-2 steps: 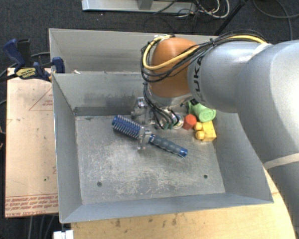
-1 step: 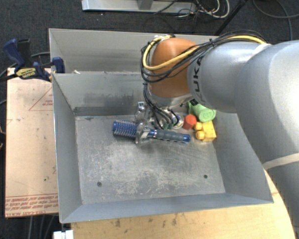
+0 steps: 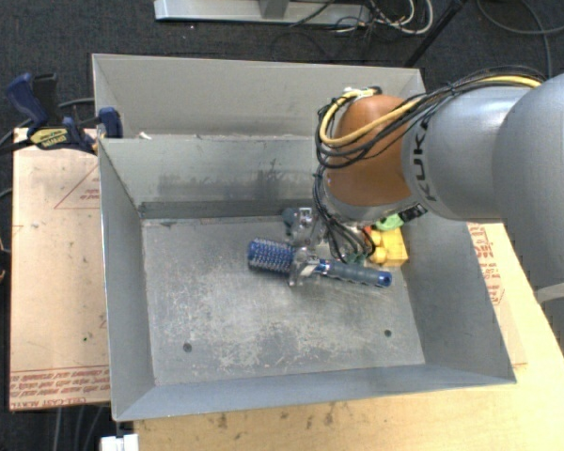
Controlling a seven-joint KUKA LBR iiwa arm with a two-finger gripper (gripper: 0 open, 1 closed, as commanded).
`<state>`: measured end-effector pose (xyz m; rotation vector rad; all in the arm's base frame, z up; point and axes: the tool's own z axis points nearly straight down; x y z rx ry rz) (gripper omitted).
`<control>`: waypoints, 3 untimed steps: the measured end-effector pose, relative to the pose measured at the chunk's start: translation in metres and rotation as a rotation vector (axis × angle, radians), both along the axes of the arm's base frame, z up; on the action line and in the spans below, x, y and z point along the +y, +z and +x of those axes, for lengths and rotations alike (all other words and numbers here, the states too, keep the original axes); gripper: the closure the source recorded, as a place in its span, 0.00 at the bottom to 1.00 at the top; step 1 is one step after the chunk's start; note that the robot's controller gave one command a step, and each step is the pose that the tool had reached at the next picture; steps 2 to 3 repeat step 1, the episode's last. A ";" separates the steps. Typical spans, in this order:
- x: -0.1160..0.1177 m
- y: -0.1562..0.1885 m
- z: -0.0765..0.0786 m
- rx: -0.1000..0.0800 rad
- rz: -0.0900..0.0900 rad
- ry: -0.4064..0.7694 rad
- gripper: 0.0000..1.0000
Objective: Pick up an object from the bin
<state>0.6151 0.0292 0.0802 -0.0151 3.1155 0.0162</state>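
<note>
Hovering tool (image 3: 305, 259): over blue brush (image 3: 266, 255), near bin (image 3: 122, 280) back wall; opening cannot be told.
Grasp: best across the handle, clear of yellow block (image 3: 393, 250).

Blue hairbrush (image 3: 267, 256) flat, mid bin (image 3: 254, 346)

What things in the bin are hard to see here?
1. In the camera view, the gripper and its black wires partly hide the top part of the yellow block, so its shape is unclear.
2. The green piece beside it is mostly under the arm and too small to name.
3. The gripper covers the middle of the blue brush.
</note>
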 end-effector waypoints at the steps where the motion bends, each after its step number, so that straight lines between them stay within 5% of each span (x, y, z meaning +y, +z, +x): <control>1: -0.009 0.177 -0.001 0.016 -0.010 0.031 1.00; 3: -0.009 0.177 -0.001 0.016 -0.010 0.031 1.00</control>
